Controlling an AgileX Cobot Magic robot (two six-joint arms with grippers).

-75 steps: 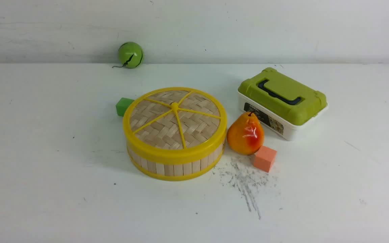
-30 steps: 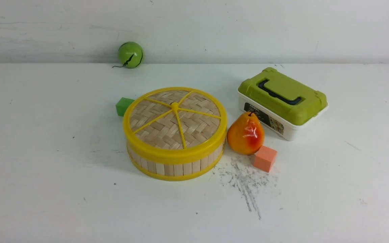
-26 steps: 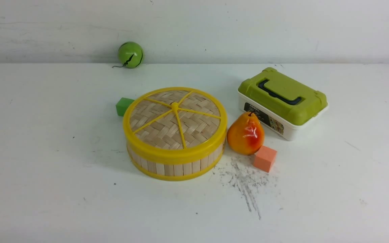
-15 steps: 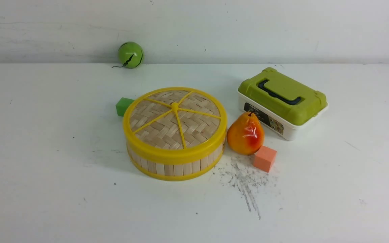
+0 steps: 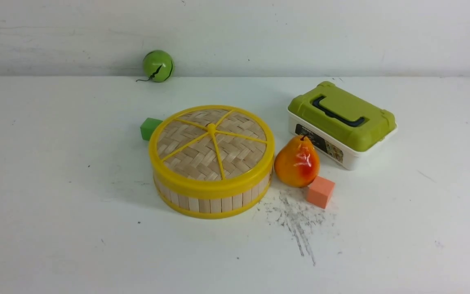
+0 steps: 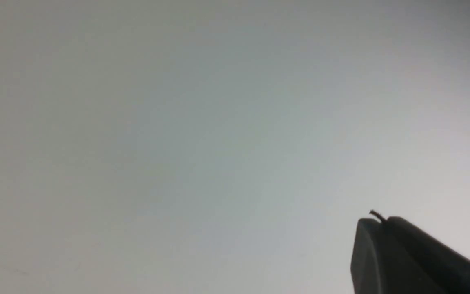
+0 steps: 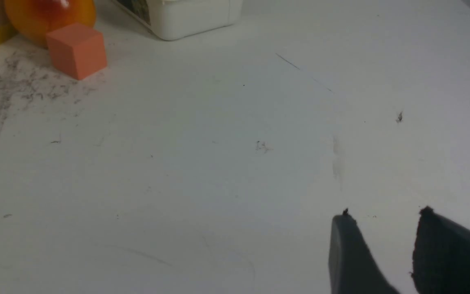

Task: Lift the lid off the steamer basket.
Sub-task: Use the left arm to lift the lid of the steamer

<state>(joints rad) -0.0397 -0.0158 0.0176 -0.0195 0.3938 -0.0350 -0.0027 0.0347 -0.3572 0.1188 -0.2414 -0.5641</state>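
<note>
woven bamboo lid (image 5: pixel 211 143) seated on slatted round steamer basket (image 5: pixel 212 202) | left hand (image 6: pixel 382 222) together | right hand (image 7: pixel 384 214) apart

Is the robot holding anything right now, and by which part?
Nothing. The left claw is shut empty, the right claw open and empty; the lid sits on its basket.

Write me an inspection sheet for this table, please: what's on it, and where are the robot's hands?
Surface: white table, grey scuff marks near the orange cube.
Job's things: lid sits closed on the steamer basket, untouched.
Clutter: pear beside the basket, orange cube before it, green cube behind the basket, green-lidded box, green ball at the wall.
Grippers: left gripper shut, empty; right gripper open, empty, above the table; neither in the front view.
Cables: nothing seen.
Surroundings: plain white wall.
</note>
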